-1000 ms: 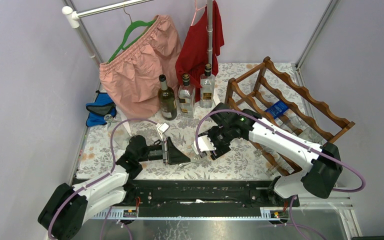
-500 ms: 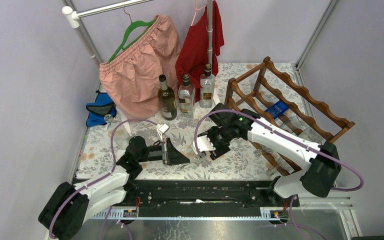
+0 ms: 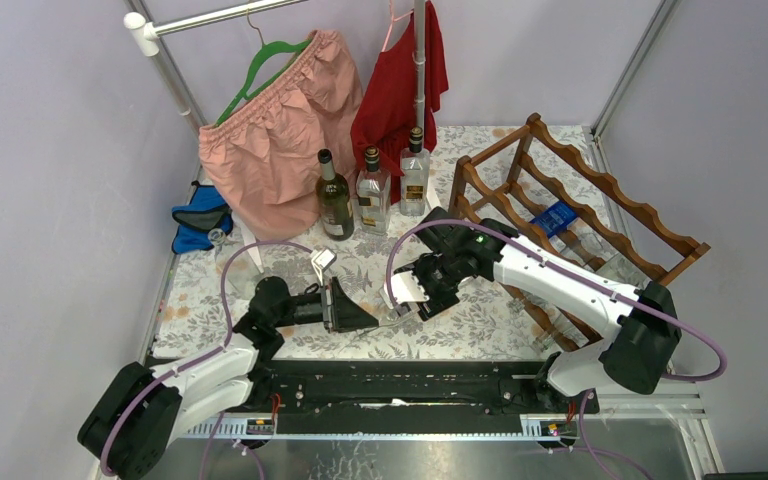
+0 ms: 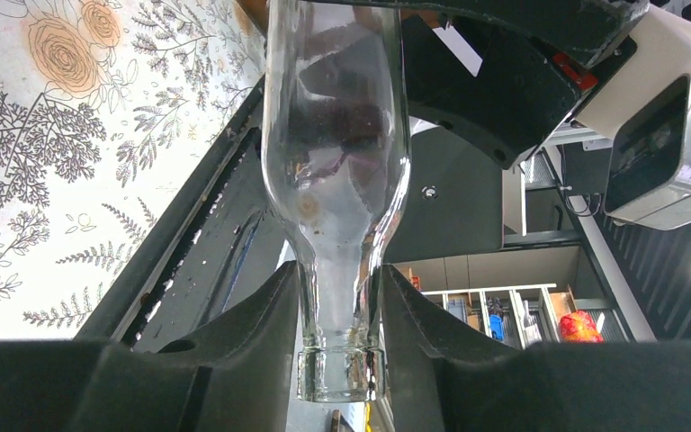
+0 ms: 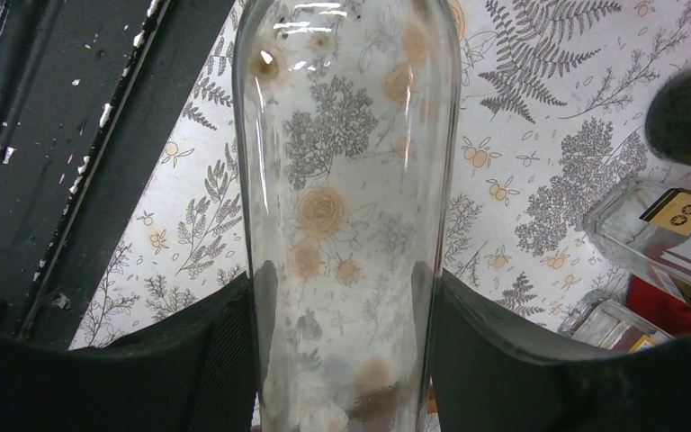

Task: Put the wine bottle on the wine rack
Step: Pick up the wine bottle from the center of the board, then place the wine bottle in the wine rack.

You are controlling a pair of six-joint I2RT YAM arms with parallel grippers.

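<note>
The clear, empty glass wine bottle [image 5: 346, 225] is held between both arms near the front edge of the floral desk [image 3: 490, 325], well apart from the reddish-brown wooden wine rack [image 3: 600, 190]. The left fingers [image 4: 261, 333] have tightened on its neck and the right fingers [image 5: 216, 351] stay clamped on its body, so this looks like a handover.

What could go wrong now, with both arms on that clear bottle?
The left gripper pinches the bottle by its neck while the right gripper clamps its body; if the arms move out of step, the glass may slip or twist loose. On the way to the rack, it might clip the three standing bottles beside it.
</note>
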